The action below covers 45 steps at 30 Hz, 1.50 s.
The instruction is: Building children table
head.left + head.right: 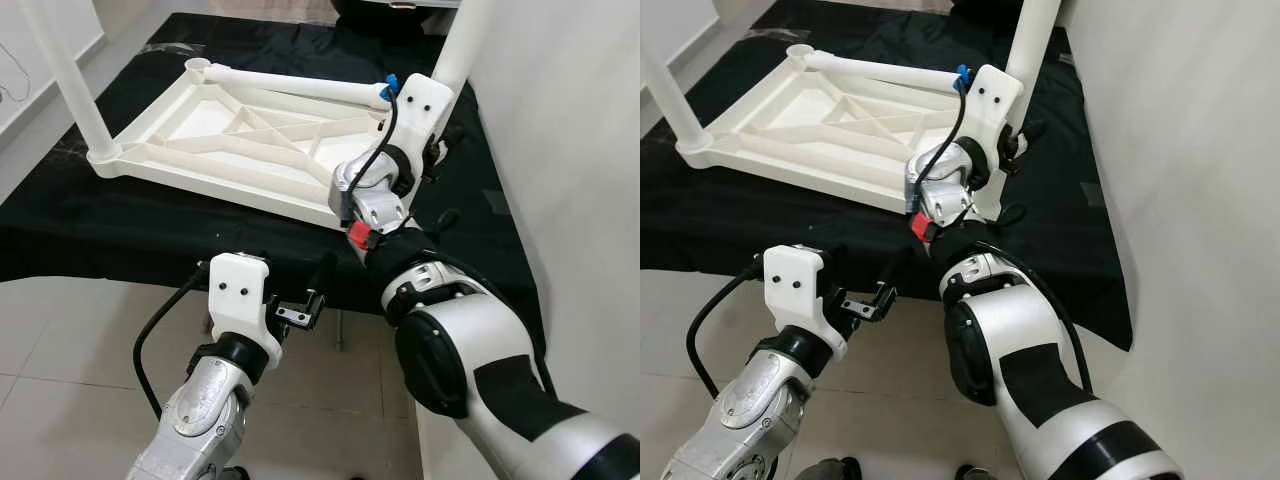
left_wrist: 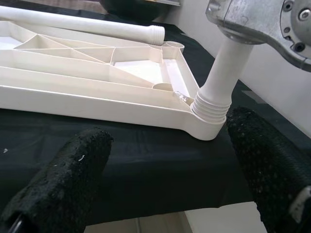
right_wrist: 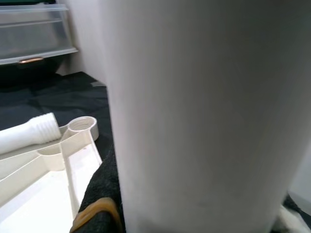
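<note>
Left eye view: white tabletop (image 1: 240, 140) lies upside down on a black cloth (image 1: 80, 220), ribs up. Two legs stand upright: one at the left corner (image 1: 70, 80), one at the near right corner (image 1: 462, 45). A third leg (image 1: 300, 85) lies loose across the far edge, threaded end near an open socket (image 3: 83, 125). So roughly half done by my read; loose leg and a fourth, not visible, remain.

Right gripper (image 1: 435, 150) is at the near right leg, which the right wrist view shows up close; can't tell if fingers are clamped. Left gripper (image 2: 165, 165) hangs off the near cloth edge, fingers (image 2: 73, 170) spread wide, holding nothing, aimed at that leg's threaded base.

Wall (image 1: 580, 150) is close on the right, so little swing room there. Open floor (image 1: 60, 330) near left.
</note>
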Motion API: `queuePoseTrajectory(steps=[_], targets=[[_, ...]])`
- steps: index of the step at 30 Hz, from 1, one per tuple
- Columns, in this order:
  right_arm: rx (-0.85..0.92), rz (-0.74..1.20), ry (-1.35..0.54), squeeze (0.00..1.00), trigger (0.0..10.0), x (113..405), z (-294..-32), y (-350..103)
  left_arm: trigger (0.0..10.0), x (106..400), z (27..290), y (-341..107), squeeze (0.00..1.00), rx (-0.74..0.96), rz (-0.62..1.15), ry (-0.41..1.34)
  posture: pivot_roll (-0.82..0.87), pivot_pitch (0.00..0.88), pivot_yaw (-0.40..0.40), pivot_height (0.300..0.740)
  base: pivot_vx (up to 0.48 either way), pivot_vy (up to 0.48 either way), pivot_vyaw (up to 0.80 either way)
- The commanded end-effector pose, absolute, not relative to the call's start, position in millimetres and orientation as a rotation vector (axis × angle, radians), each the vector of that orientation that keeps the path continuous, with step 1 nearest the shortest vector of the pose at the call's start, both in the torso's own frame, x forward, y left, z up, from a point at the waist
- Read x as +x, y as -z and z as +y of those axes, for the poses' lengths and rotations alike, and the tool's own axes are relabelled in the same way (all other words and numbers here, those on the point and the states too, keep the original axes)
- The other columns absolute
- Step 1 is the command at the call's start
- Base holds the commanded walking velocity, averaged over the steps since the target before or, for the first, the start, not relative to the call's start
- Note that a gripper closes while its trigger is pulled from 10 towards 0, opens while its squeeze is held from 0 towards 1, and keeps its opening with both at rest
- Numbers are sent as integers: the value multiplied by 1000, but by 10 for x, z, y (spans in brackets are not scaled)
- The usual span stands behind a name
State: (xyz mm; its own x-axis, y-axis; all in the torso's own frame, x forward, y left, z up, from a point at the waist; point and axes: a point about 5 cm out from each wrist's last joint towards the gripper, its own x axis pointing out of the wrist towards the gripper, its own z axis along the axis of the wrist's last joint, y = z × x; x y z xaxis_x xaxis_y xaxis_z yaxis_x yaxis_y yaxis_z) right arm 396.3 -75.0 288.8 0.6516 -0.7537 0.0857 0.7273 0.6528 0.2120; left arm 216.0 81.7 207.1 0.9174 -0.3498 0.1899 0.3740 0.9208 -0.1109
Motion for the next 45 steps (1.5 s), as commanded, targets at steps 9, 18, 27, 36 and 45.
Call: queuePoseTrajectory(steps=[9,18,27,36,45], targets=[[221,21,1028,0,10000,3924,-886,-2573,10000,2149,793,-2061,0,-159,-164,367,143,181,-91,740,0,0,0],[176,-36,950,0,10000,3932,-753,-2671,10000,2159,787,-2061,0,-165,-165,362,131,189,-95,740,0,0,0],[89,-149,821,0,10000,3930,-576,-2751,10000,2158,777,-2054,0,-169,-164,360,116,195,-94,740,0,0,0],[100,-57,794,0,10000,3920,-521,-2580,10000,2165,779,-2057,0,-170,-165,357,117,199,-93,740,0,0,0],[103,-30,772,0,10000,3939,-543,-2545,10000,2169,781,-2054,0,-169,-166,357,115,198,-93,740,0,0,0]])
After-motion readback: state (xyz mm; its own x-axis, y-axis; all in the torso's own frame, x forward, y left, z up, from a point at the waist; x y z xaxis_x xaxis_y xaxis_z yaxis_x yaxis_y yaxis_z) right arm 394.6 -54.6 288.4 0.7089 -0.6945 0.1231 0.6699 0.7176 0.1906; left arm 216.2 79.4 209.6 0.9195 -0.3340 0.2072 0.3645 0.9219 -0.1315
